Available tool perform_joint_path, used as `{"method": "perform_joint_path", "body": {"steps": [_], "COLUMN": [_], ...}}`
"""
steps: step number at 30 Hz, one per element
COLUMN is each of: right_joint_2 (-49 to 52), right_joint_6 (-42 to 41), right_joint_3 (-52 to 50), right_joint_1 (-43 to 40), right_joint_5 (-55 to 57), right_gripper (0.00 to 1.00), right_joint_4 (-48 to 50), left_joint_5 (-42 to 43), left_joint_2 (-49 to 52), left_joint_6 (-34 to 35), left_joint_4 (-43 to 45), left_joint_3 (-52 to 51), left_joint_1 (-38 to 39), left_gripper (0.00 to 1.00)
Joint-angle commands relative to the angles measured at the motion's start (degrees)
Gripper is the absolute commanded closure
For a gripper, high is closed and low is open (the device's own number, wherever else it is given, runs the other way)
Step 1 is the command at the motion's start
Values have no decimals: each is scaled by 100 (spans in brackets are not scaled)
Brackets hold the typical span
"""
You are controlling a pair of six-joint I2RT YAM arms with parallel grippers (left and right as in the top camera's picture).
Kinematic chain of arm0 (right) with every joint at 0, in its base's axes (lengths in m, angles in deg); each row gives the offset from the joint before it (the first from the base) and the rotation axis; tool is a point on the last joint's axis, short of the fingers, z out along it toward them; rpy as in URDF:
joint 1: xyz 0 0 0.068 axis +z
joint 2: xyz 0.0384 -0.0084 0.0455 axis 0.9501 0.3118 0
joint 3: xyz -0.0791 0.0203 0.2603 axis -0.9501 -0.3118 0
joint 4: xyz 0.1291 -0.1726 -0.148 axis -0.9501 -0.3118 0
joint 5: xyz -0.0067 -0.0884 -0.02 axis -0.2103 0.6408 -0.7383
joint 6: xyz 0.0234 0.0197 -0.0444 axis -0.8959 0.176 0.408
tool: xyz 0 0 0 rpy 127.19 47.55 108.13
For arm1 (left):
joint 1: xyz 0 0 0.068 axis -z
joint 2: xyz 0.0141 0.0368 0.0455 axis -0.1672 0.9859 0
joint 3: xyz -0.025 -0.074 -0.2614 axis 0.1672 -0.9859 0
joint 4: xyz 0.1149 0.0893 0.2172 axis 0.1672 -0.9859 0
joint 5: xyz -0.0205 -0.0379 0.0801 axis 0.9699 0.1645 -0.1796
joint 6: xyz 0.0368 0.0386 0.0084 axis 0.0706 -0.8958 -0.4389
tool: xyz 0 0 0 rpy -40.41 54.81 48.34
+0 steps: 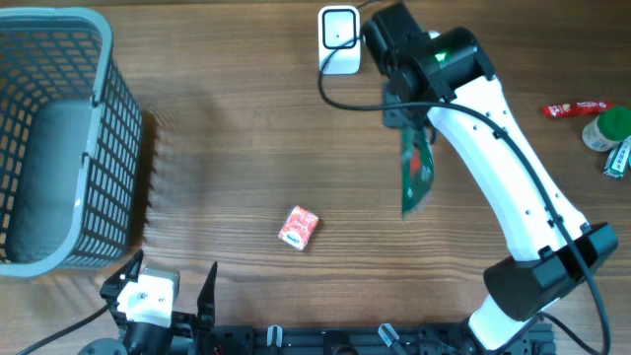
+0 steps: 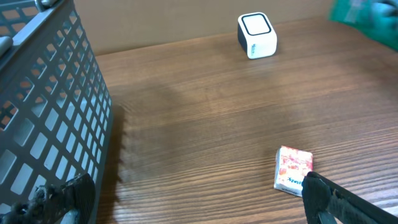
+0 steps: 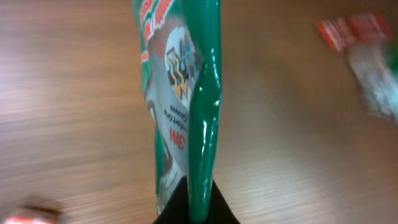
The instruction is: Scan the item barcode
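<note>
Two hands: right hand [image 1: 405, 116] clamped on green packet [image 1: 417, 173] near white scanner [image 1: 338, 39], left hand [image 1: 173, 268] spread apart.

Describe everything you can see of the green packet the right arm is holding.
The green packet is a glossy, flexible plastic pouch, green with a silvery printed panel, red lettering and a 3M logo. It is creased and shows its printed face at a slant to the right wrist camera. The right gripper is shut on one end, and nothing else appears to touch it. From overhead it looks blurred, held up over the wooden table, a little way from the white scanner.
</note>
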Motion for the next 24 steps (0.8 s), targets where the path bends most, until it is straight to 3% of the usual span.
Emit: {"method": "perform_joint_path", "body": {"steps": [1, 6, 17, 20, 24], "right_joint_2": [-39, -33, -33, -31, -26], "right_joint_6": [-1987, -3093, -8024, -8478, -8474], "right_joint_3": [-52, -85, -658, -820, -835], "right_joint_1": [2, 2, -11, -26, -42], "right_joint_5": [61, -1486, -2944, -3038, -3060], "right_gripper": [95, 95, 96, 95, 95], "right_joint_4": [-140, -140, -140, -140, -140], "left_joint_5": [68, 68, 68, 68, 68], "left_joint_2": [-9, -9, -9, -9, -9], "left_joint_6": [15, 15, 15, 15, 15], "left_joint_4": [13, 13, 13, 13, 13], "left_joint_3": [-4, -4, -4, -4, -4], "left_joint_1": [26, 26, 26, 26, 26], "left_gripper": [0, 0, 0, 0, 0]}}
